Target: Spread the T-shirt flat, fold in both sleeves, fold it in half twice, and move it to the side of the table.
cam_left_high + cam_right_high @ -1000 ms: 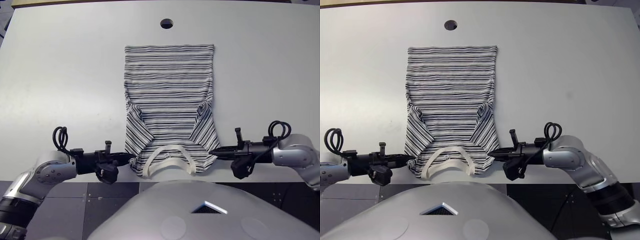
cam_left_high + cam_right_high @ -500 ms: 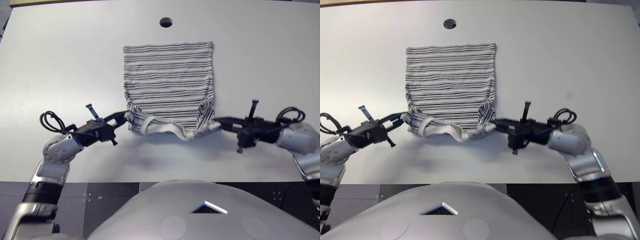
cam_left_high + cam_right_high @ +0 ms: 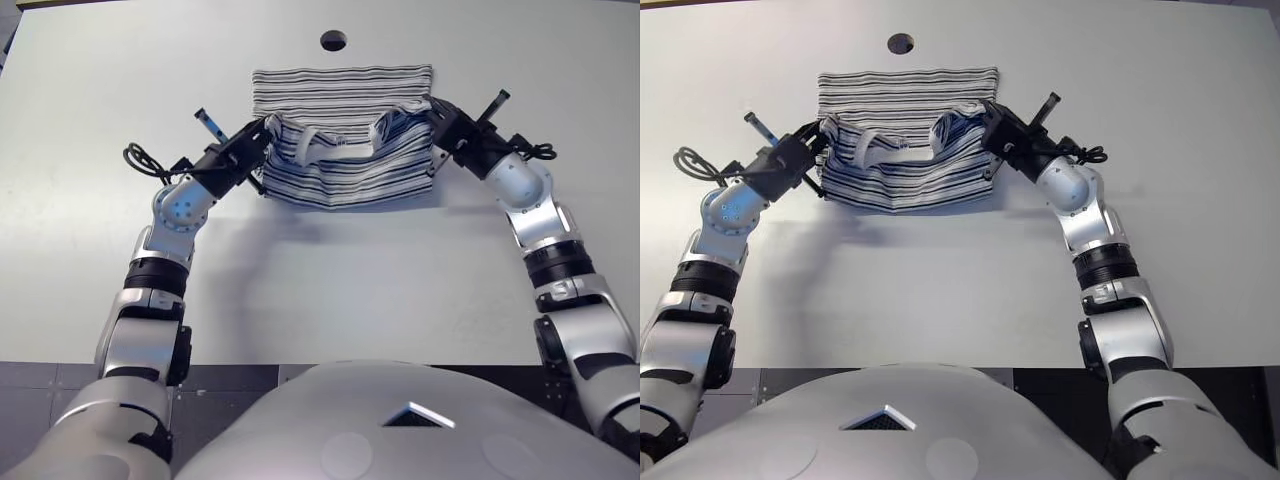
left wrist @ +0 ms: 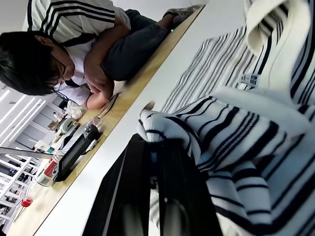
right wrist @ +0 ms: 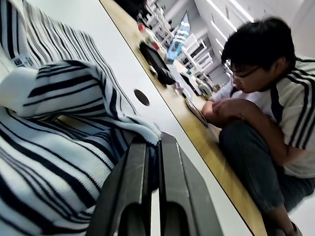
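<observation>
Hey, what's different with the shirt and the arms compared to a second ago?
The left arm and right arm lifted the collar end of the T-shirt from the near edge of the table and carried it toward the far hem, doubling the shirt over. Both pairs of jaws kept hold of its corners. The far hem stayed flat by the hole.

T-shirt (image 3: 340,175): white with thin dark stripes and a plain white neckband (image 3: 308,146); it lies on the far part of the table (image 3: 330,280), sleeves folded in; the hem half rests flat, its far edge just short of a round hole (image 3: 333,41); the collar end is doubled back over it and held up off the cloth, sagging in the middle; the left gripper (image 3: 262,128) is clamped on one shoulder corner, the right gripper (image 3: 432,108) on the other
</observation>
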You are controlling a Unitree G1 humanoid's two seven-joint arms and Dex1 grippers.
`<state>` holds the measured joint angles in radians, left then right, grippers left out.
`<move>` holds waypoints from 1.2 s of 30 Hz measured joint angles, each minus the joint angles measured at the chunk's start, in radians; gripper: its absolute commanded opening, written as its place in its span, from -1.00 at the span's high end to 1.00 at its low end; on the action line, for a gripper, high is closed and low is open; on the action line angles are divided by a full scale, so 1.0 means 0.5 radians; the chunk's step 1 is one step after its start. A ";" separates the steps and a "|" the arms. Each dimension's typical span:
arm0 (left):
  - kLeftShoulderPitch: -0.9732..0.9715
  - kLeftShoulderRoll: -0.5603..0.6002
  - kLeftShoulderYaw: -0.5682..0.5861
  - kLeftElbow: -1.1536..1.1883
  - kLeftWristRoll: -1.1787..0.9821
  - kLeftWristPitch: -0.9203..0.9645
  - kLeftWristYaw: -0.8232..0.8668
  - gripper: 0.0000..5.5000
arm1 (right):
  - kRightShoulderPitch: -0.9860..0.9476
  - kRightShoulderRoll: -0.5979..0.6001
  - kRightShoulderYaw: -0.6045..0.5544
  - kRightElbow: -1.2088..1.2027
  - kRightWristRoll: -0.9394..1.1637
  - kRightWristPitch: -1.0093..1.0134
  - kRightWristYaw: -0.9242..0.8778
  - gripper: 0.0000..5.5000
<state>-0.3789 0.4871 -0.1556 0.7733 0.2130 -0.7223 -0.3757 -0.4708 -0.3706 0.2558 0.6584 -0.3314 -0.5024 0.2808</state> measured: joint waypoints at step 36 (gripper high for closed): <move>-0.899 -0.406 0.190 1.116 0.042 0.722 0.460 -0.19 | -0.837 0.403 -0.011 1.319 -0.174 0.297 -0.638 -0.22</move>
<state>-0.8282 0.2843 -0.0608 1.3313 0.2342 -0.3613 -0.1458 -0.8893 -0.1692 0.2503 1.3177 -0.4184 -0.3537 -0.0381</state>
